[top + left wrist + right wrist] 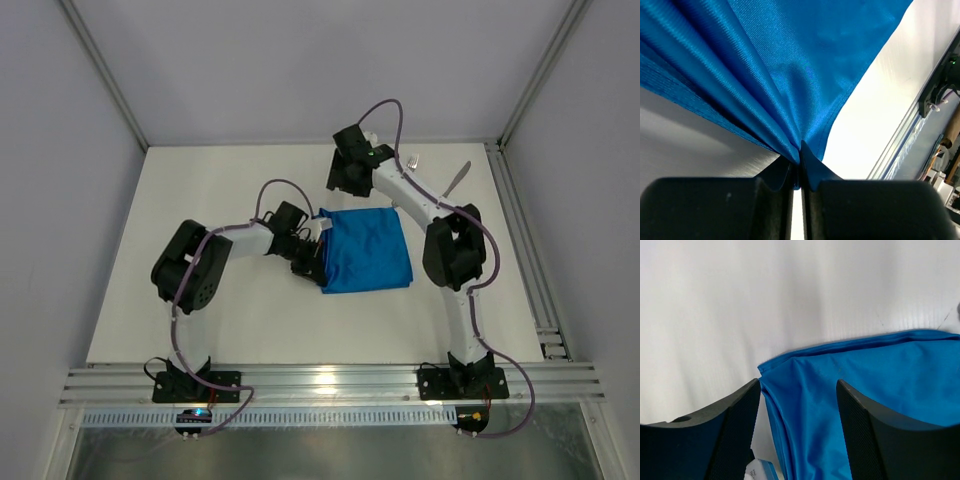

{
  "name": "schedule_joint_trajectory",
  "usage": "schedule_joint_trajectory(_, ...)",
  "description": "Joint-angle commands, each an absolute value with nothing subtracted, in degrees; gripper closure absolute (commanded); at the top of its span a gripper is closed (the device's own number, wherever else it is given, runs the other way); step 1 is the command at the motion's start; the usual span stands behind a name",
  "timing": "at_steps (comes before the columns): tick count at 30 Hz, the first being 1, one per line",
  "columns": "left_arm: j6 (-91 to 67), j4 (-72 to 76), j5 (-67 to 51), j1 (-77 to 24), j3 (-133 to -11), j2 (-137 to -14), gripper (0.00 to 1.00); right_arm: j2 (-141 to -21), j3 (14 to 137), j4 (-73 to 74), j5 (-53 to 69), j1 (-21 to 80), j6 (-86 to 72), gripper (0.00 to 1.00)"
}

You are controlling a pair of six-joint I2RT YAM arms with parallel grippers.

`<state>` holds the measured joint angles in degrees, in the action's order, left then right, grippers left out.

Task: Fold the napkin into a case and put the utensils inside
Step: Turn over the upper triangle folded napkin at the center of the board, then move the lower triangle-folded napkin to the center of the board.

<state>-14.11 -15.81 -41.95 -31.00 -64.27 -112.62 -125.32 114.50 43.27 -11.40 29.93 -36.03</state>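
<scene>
From my end: the napkin (368, 250) lies folded in the middle of the table (250, 330). My left gripper (799, 167) is clamped on its left edge, with the cloth bunched between the fingers. My right gripper (799, 385) is spread wide and holds nothing, at the far-left corner. The fork (412, 160) and knife (457, 180) sit far right, apart from the cloth.

A: We find the tabletop (250, 330) brightly and evenly lit; glare streaks the rail (320, 380) at six o'clock.
B: Up close we see the left end effector (799, 172) blurred, the napkin (790, 60) glossy, and a soft grey shadow at nine o'clock.
</scene>
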Motion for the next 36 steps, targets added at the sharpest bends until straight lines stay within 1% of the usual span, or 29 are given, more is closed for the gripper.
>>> schedule_joint_trajectory(1, -11.16, -18.46, -37.27, -30.76, -64.42, -110.22, 0.92, -119.10, 112.87, 42.19, -12.13, 29.01, -34.19, 0.34)
schedule_joint_trajectory(4, -10.55, -18.90, -35.87, -30.76, -64.34, -108.73, 0.84, -113.40, 102.95, 38.86, -13.18, 28.65, -34.36, 0.34)
schedule_joint_trajectory(5, -10.37, -19.07, -35.77, -30.76, -64.34, -108.46, 0.79, -111.81, 99.87, 37.89, -13.18, 28.74, -34.63, 0.35)
schedule_joint_trajectory(6, -10.46, -19.51, -35.60, -30.76, -64.34, -108.20, 0.76, -109.01, 94.45, 35.79, -13.10, 28.65, -34.80, 0.36)
schedule_joint_trajectory(7, -10.37, -19.77, -35.51, -30.76, -64.34, -107.85, 0.72, -107.68, 91.96, 34.90, -12.92, 28.65, -35.07, 0.36)
schedule_joint_trajectory(8, -10.37, -19.95, -35.42, -30.76, -64.42, -107.32, 0.64, -106.45, 89.58, 34.02, -12.83, 28.74, -35.68, 0.36)
schedule_joint_trajectory(9, -10.37, -20.47, -35.33, -30.67, -64.42, -106.88, 0.61, -105.30, 85.30, 32.36, -12.75, 28.65, -35.94, 0.38)
schedule_joint_trajectory(11, -9.76, -21.44, -34.72, -30.67, -64.51, -105.39, 0.52, -102.31, 81.93, 31.21, -12.39, 28.65, -36.47, 0.40)
schedule_joint_trajectory(13, -8.97, -23.19, -33.67, -30.67, -64.69, -104.16, 0.48, -99.86, 78.23, 29.80, -12.30, 28.74, -36.65, 0.44)
schedule_joint_trajectory(14, -8.01, -23.99, -33.05, -30.67, -64.95, -102.93, 0.44, -99.32, 76.66, 29.45, -12.30, 28.65, -36.74, 0.45)
schedule_joint_trajectory(15, -7.48, -24.78, -31.74, -30.59, -65.30, -102.31, 0.41, -98.79, 76.12, 29.44, -12.39, 28.74, -36.65, 0.46)
schedule_joint_trajectory(17, -6.60, -27.15, -30.50, -30.32, -65.65, -101.17, 0.34, -97.30, 75.15, 29.53, -12.22, 28.57, -36.39, 0.47)
schedule_joint_trajectory(20, -4.92, -29.09, -28.30, -29.36, -65.57, -99.15, 0.30, -94.67, 73.22, 30.06, -12.57, 27.95, -35.86, 0.47)
schedule_joint_trajectory(25, -3.95, -27.78, -24.88, -28.56, -66.26, -98.61, 0.33, -88.61, 65.93, 29.88, -13.01, 25.41, -35.77, 0.47)
schedule_joint_trajectory(28, -5.79, -26.63, -25.75, -28.83, -69.24, -100.80, 0.45, -84.56, 59.87, 29.45, -13.45, 23.30, -36.12, 0.47)
schedule_joint_trajectory(29, -6.15, -26.46, -25.93, -29.00, -69.87, -101.25, 0.54, -83.77, 57.16, 28.75, -13.10, 22.86, -36.12, 0.47)
schedule_joint_trajectory(31, -6.33, -26.98, -26.45, -30.05, -70.92, -102.47, 0.61, -82.01, 54.77, 28.21, -12.39, 21.71, -36.21, 0.47)
schedule_joint_trajectory(36, -3.08, -28.99, -24.35, -34.71, -68.91, -101.60, 0.62, -79.81, 49.05, 26.64, -12.22, 20.57, -36.30, 0.47)
